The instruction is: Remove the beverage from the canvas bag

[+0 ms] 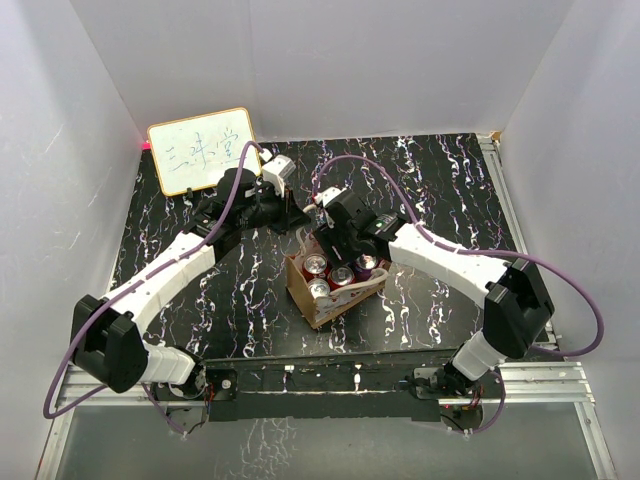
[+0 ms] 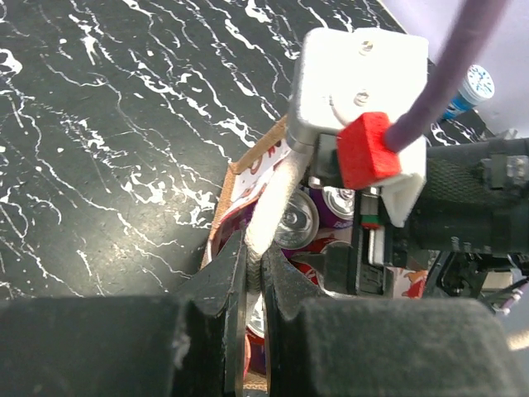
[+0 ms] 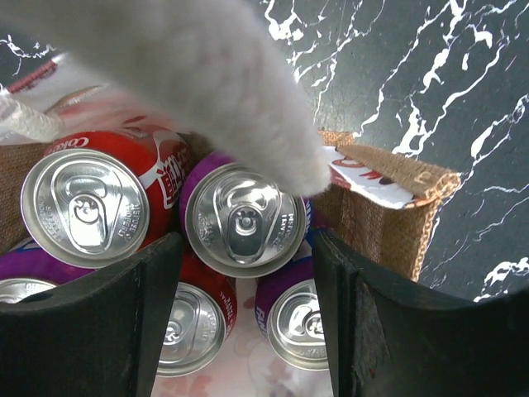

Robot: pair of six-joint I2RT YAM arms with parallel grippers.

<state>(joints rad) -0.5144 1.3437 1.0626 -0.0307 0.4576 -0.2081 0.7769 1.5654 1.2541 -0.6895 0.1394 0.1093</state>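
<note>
Right wrist: white handle (image 3: 207, 83) over purple can (image 3: 244, 219), red can (image 3: 87, 207) adj.

Canvas bag (image 1: 330, 305): small tan-brown tote with a pale patterned side, standing upright and open-topped on the desk (image 1: 200, 290), set at an angle. One white handle (image 2: 277, 198) drawn up taut. Inside, upright and packed touching: several red and purple cans
</note>
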